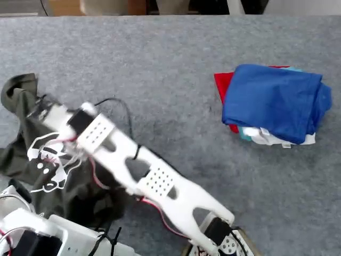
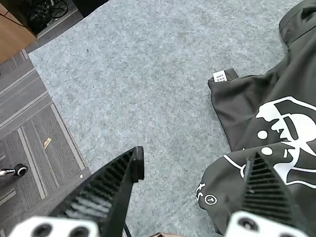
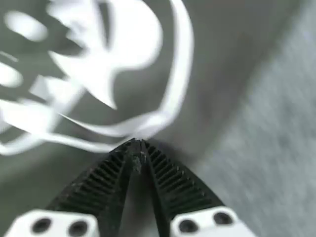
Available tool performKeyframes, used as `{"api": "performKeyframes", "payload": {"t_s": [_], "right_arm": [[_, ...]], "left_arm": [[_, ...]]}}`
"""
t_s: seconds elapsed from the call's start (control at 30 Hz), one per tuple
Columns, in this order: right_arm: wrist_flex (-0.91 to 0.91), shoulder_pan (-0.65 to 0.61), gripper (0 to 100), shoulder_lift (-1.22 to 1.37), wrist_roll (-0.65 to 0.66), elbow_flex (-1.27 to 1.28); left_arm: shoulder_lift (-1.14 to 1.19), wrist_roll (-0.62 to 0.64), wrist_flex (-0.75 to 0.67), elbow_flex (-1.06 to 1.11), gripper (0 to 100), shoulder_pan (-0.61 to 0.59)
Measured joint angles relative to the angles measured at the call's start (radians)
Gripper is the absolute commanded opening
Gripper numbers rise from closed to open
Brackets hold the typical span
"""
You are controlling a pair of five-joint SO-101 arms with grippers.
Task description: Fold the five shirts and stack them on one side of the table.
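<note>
A dark olive shirt with a white graphic lies crumpled at the table's left side. My right arm stretches from the front edge across it, and my right gripper moves just over the shirt's upper part. In the right wrist view the right gripper is shut, its tips just over the shirt beside the white print. My left gripper hangs open above the shirt's edge near the table's left border, holding nothing. A folded stack with a blue shirt on top sits at the right.
Under the blue shirt show red, teal and white folded layers. The grey table stretches bare between the dark shirt and the stack. The left arm's base sits at the front left corner. Floor lies past the table's left edge.
</note>
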Motion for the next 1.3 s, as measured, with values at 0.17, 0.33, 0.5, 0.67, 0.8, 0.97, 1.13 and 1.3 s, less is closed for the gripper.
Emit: {"api": "performKeyframes", "payload": {"t_s": [0.17, 0.33, 0.5, 0.67, 0.8, 0.97, 1.13, 1.3], "right_arm": [[0.015, 0.135, 0.1, -0.002, 0.000, -0.041], [0.015, 0.198, 0.8, -0.121, 0.000, 0.074], [0.015, 0.107, 23.3, -0.270, -0.003, 0.284], [0.009, -0.041, 37.1, -0.279, -0.164, 0.350], [-0.032, -0.084, 28.7, -0.193, -0.252, 0.350], [-0.043, -0.091, 6.8, -0.109, -0.265, 0.350], [-0.044, -0.086, 0.0, -0.107, -0.219, 0.350], [0.011, -0.037, 0.1, -0.109, -0.201, 0.321]], "left_arm": [[0.000, 0.000, 0.000, 0.000, 32, 0.000], [0.000, 0.000, 0.000, 0.037, 32, 0.000], [0.000, -0.028, 0.009, 0.084, 32, 0.000], [0.000, -0.028, 0.011, 0.084, 32, -0.003], [0.000, -0.028, 0.011, 0.084, 32, -0.003], [0.000, -0.028, 0.011, 0.084, 32, -0.003], [0.000, -0.028, 0.011, 0.084, 32, -0.003], [0.000, -0.028, 0.011, 0.084, 32, -0.003]]}}
